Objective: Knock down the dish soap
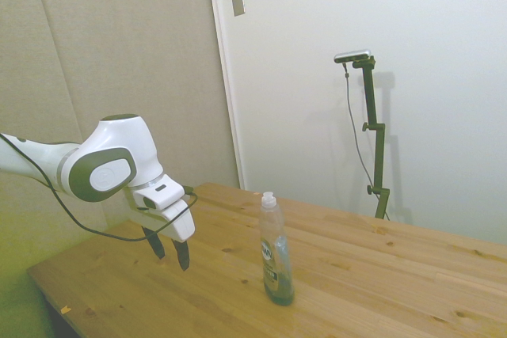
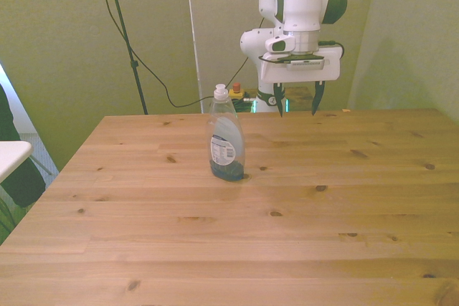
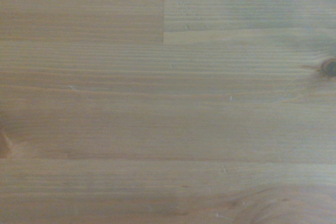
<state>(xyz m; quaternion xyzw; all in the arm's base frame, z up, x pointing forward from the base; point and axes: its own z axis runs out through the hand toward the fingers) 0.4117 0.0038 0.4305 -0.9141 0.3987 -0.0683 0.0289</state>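
Right now the wooden surface carries only the soap bottle, standing upright near its middle. Well apart from it, toward the front view's right, the claw hangs above the far edge, fingers pointing down and spread wide, holding nothing.

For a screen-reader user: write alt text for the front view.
A dish soap bottle stands upright on a wooden table. Behind it, toward the front view's right, the white arm's open claw hangs above the table's far edge, not touching the bottle.
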